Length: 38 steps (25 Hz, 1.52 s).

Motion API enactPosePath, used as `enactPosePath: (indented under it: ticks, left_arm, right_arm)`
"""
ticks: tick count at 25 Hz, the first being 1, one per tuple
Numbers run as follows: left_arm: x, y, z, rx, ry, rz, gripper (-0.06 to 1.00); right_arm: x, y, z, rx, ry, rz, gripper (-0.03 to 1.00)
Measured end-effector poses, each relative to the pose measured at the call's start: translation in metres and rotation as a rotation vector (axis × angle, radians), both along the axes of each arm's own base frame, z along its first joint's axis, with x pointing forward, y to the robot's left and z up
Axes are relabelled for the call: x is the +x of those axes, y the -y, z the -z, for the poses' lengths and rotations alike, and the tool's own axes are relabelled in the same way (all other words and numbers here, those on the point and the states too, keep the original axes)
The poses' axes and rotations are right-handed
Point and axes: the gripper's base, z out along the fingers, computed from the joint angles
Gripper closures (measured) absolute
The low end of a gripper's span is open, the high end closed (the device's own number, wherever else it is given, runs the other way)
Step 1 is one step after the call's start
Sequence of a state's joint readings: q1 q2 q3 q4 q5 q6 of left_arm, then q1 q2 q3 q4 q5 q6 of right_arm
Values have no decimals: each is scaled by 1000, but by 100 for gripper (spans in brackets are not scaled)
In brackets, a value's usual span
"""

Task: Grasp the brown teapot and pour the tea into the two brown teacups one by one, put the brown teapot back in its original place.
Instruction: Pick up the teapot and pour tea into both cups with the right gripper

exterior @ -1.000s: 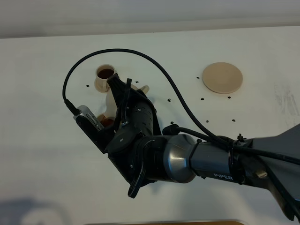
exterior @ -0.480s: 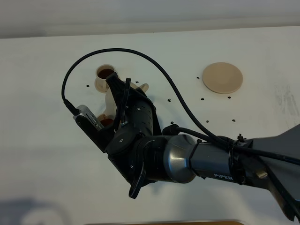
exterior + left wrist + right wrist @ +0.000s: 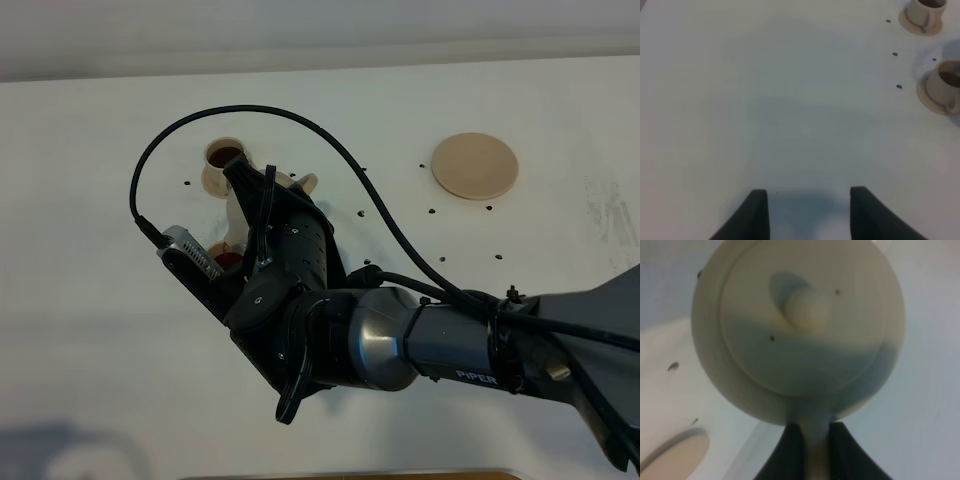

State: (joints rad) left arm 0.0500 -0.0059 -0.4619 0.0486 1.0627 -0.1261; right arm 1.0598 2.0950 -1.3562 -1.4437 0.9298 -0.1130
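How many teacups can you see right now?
2. The far teacup, holding dark tea, stands in the open. The near teacup is mostly hidden under the right arm in the high view; the left wrist view shows it better. None else visible.

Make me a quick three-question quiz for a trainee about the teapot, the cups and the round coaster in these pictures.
1. Multiple choice: which part of the brown teapot do the fingers of the right gripper clamp?
A. the lid knob
B. the loop handle
C. the spout
2. True or false: the brown teapot is standing on the round coaster.
3. Short answer: how many of the two teacups show dark tea inside?

Key:
1. B
2. False. The coaster is bare, and the teapot is held over by the cups.
3. Two
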Motion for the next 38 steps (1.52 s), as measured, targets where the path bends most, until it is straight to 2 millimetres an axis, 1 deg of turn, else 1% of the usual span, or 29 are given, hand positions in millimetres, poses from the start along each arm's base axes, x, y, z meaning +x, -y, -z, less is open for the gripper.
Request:
enactPosePath:
  ticks: [38]
  left_arm:
    - [0,0,0,0,0,0,50]
  right_arm:
    - [-3,-2,0,-70,2,-36,88]
